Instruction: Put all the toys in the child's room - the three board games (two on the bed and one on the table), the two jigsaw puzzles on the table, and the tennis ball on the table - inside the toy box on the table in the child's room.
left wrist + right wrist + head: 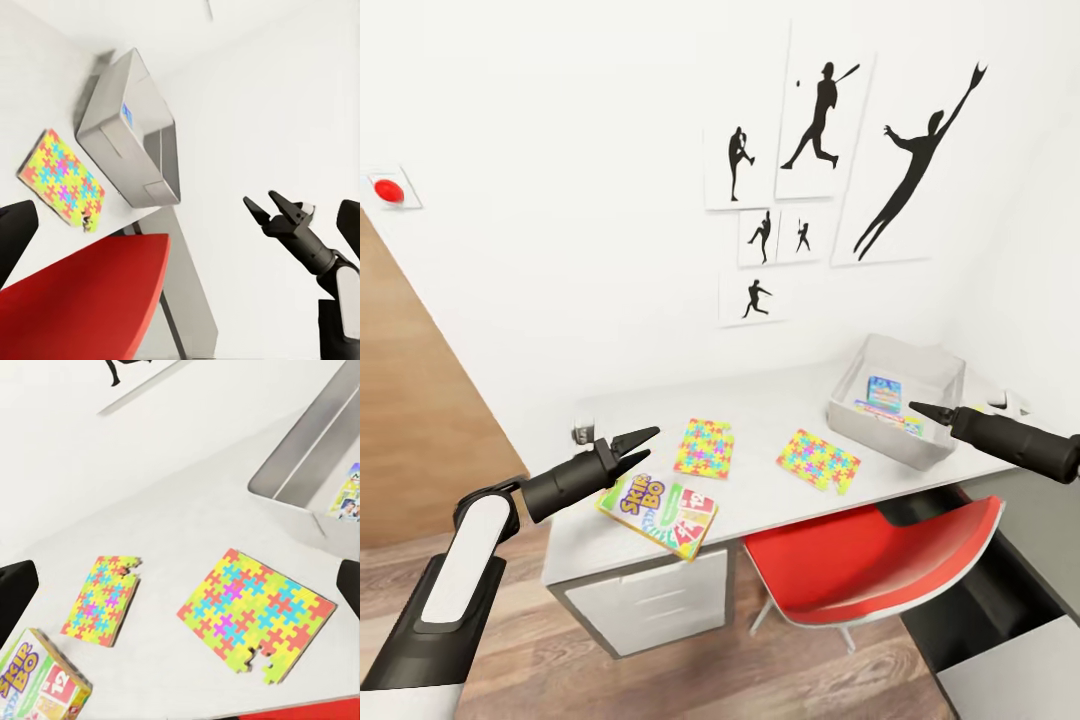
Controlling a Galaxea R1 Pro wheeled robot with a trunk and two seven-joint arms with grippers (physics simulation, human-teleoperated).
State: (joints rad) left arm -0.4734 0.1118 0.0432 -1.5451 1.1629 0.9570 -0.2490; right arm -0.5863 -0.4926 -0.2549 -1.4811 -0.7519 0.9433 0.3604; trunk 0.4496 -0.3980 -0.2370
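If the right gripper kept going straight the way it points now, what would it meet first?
Probably the nearer jigsaw puzzle on the table; the right gripper seems aimed down at it, though depth is unclear.

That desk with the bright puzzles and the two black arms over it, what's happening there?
A two-armed robot is tidying toys into the shallow light-grey toy box on the light-grey table. Neither arm holds anything now. The left gripper hovers open above the yellow-green Skip-Bo game box at the table's front edge. The right gripper points at the toy box, which already holds a small blue game box. Two colourful jigsaw puzzle squares lie flat on the table.
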